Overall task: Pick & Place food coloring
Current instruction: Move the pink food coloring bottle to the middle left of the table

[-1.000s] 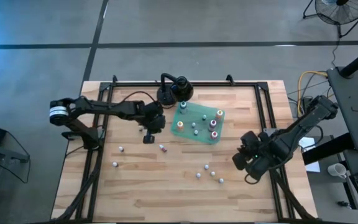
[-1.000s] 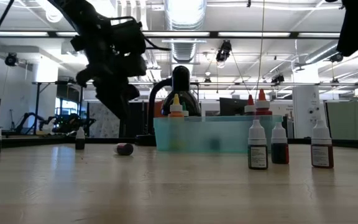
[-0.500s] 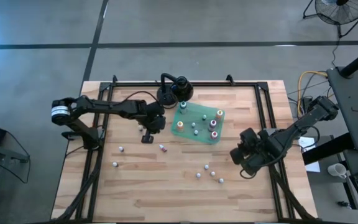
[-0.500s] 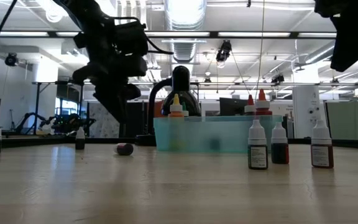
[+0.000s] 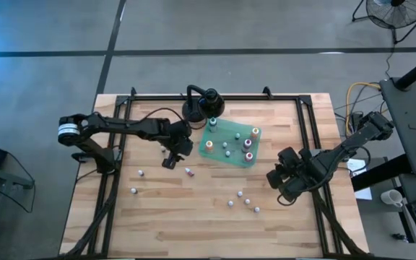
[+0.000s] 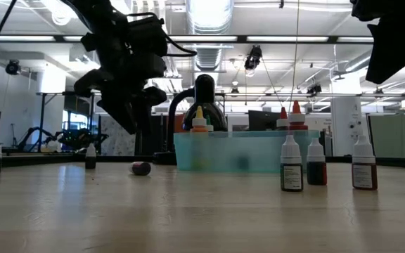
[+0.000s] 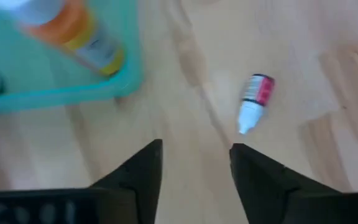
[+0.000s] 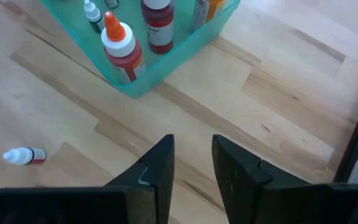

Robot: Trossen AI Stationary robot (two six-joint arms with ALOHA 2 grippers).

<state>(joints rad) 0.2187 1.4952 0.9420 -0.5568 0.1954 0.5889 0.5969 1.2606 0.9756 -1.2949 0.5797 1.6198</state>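
A teal tray [image 5: 231,144] holds several food coloring bottles upright. More bottles stand loose on the wooden table: two near the left [image 5: 141,173] and a group near the front [image 5: 241,193]. One pink-labelled bottle [image 7: 253,102] lies on its side just in front of the tray. My left gripper [image 7: 196,163] hovers open above the table beside this lying bottle [image 5: 189,172], nothing between its fingers. My right gripper [image 8: 192,157] hangs to the right of the tray [image 8: 135,87], its fingers a little apart and empty, above bare wood.
A black round-based stand [image 5: 201,107] sits behind the tray at the far edge. Black rails [image 5: 309,123] frame the table's sides. In the low view three bottles [image 6: 316,163] stand in front of the tray. Bare wood lies between the tray and the front group.
My left gripper has rolled about its own axis above the same spot, and in the low view its fingers have parted. My right gripper has drifted a little toward the tray and sunk slightly. No bottle has moved.
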